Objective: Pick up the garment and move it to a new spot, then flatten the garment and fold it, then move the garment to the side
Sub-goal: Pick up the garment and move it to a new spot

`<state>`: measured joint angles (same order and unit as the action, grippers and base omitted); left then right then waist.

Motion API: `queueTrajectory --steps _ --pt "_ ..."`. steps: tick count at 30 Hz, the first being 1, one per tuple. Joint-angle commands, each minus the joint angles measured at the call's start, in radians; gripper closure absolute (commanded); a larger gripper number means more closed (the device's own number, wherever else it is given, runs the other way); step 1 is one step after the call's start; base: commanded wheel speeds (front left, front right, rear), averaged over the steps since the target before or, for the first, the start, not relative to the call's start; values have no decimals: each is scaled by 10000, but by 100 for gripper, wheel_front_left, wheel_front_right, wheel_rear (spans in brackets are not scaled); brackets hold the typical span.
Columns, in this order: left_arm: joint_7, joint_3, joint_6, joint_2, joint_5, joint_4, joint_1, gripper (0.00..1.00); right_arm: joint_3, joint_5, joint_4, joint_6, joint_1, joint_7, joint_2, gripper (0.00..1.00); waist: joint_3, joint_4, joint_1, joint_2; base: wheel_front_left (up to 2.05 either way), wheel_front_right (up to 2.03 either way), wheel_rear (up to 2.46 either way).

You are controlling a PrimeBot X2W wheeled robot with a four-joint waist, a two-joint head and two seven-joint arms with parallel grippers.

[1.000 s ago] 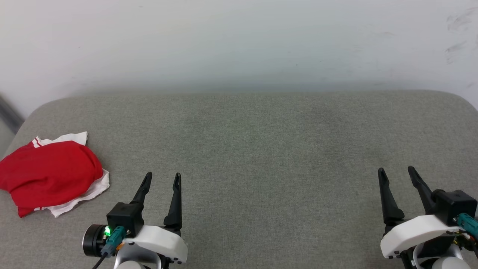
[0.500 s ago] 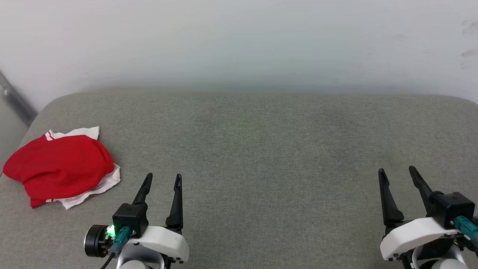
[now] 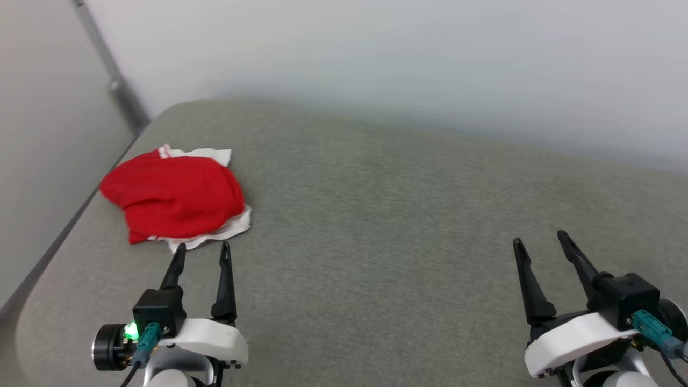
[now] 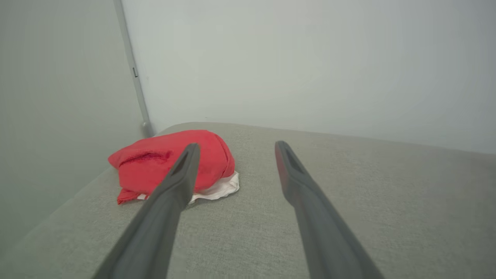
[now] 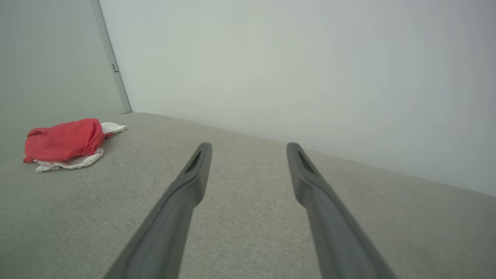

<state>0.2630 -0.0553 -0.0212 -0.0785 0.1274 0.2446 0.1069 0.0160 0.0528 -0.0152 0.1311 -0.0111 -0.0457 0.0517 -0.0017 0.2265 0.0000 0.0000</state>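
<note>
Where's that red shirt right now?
The garment lies crumpled at the far left of the grey cushion in the head view, just beyond the left gripper.

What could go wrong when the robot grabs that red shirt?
The garment lies bunched up, so the open left gripper might pinch just one layer and lift a tangle. It also sits near the left edge of the grey cushion, so a clumsy nudge could push it off.
</note>
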Motion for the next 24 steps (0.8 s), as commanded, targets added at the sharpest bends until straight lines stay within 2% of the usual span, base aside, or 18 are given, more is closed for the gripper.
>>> queueTrajectory --steps 1,12,24 --pt "21 127 -28 -27 34 -58 -68 0 109 38 -112 -7 87 31 -23 0 47 666 0 0 0 0 0" --pt "21 624 7 -31 -4 -220 -252 0 560 13 -457 -7 7 159 -20 0 105 2018 0 0 0 0 0" --pt "22 827 111 26 -109 -161 -277 0 636 -39 -530 -7 -63 193 -19 0 117 2243 0 0 0 0 0"
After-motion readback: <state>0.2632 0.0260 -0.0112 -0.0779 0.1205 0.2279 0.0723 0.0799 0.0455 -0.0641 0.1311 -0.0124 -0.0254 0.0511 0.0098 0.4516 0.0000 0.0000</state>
